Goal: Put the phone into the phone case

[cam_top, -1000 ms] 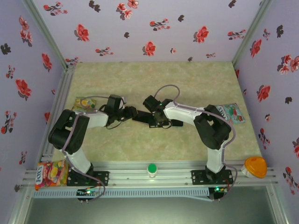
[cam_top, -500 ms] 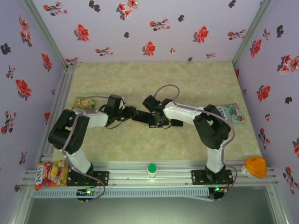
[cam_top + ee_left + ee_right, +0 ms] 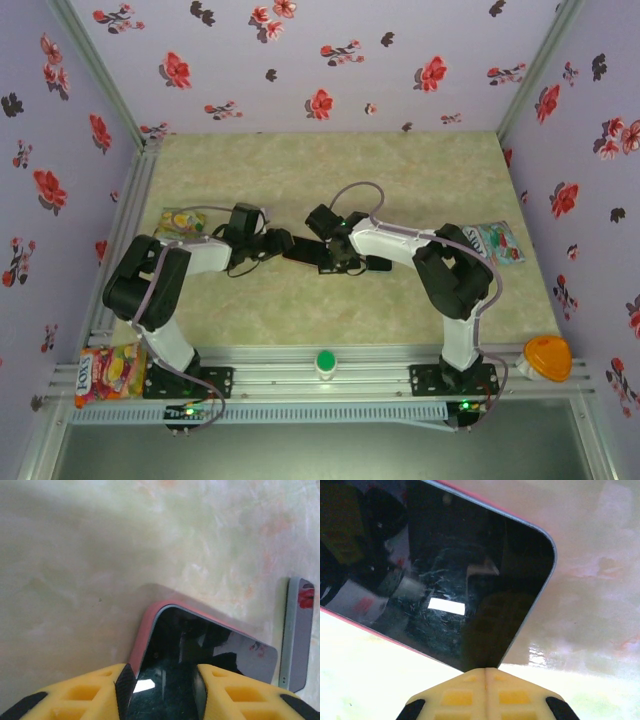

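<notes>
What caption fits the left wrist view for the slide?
Left gripper at one end of the red-edged phone on the marbled table, a grey slab lying apart beside it.

Lilac walls printed with red and dark flowers close in three sides of a table with a mottled beige-green, marble-like top. Aluminium posts stand in the back corners and aluminium rails run along the near edge. The light is soft and even.
</notes>
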